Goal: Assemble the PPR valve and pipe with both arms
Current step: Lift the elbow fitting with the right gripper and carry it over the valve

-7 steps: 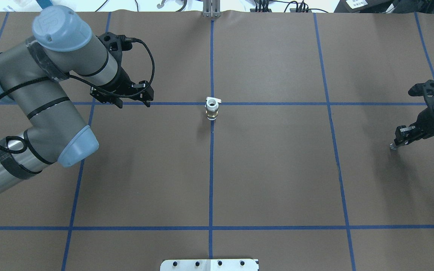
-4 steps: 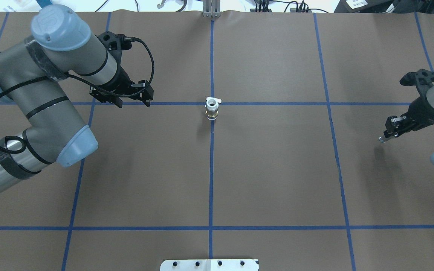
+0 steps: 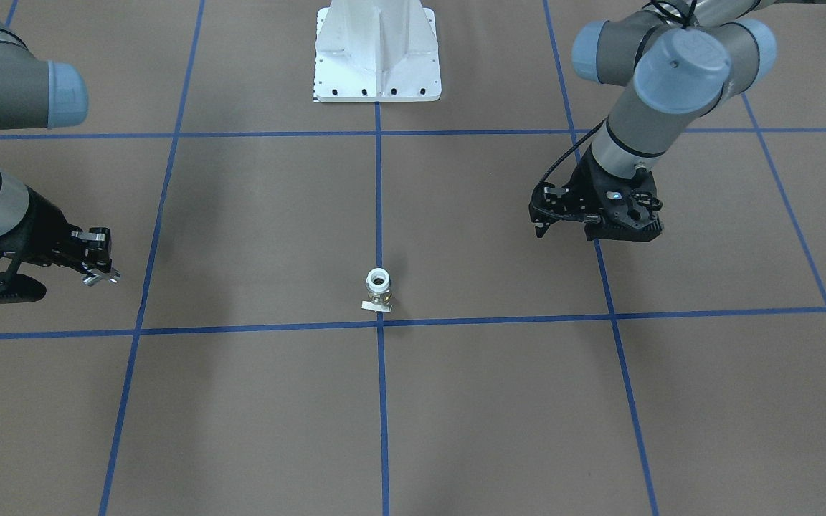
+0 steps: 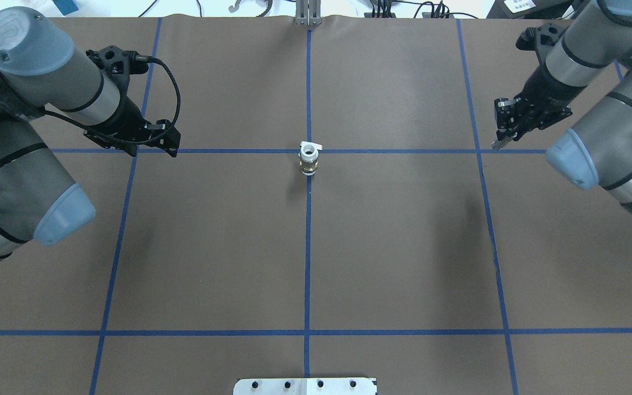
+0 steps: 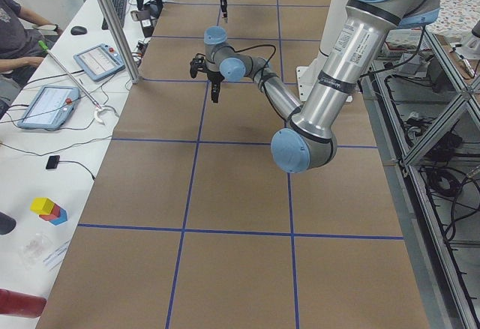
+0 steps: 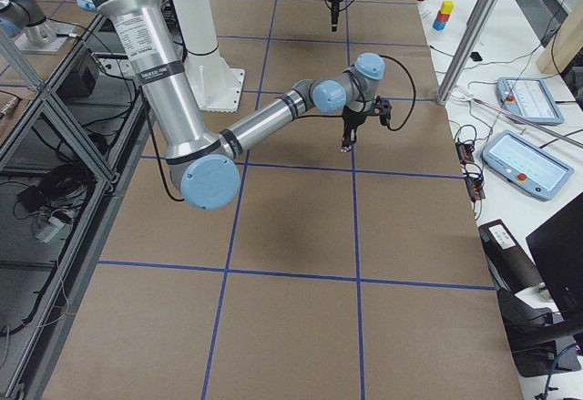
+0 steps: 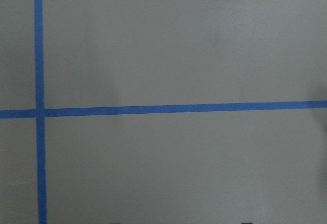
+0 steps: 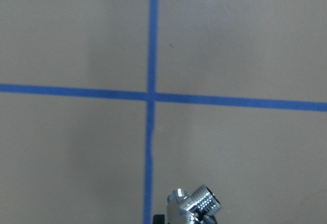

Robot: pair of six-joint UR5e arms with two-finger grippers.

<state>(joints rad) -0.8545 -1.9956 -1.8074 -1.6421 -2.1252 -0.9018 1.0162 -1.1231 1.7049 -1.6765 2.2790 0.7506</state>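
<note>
**Chrome pipe gripped at upper right, valve alone at centre**

The PPR valve (image 4: 309, 158) stands upright in the middle of the overhead view, on a crossing of the blue tape lines (image 4: 404, 151). Its round white mouth faces up, with a brass-coloured band below it, and a flat pale tab shows just upper right of the mouth. The right gripper (image 4: 501, 140), at the upper right of that view, is clenched on the pipe (image 8: 193, 206). The pipe is a shiny chrome fitting with a knurled round end and a side stub. The left gripper (image 4: 151, 148), at the upper left, is spread and holds nothing, well apart from the valve.
</note>
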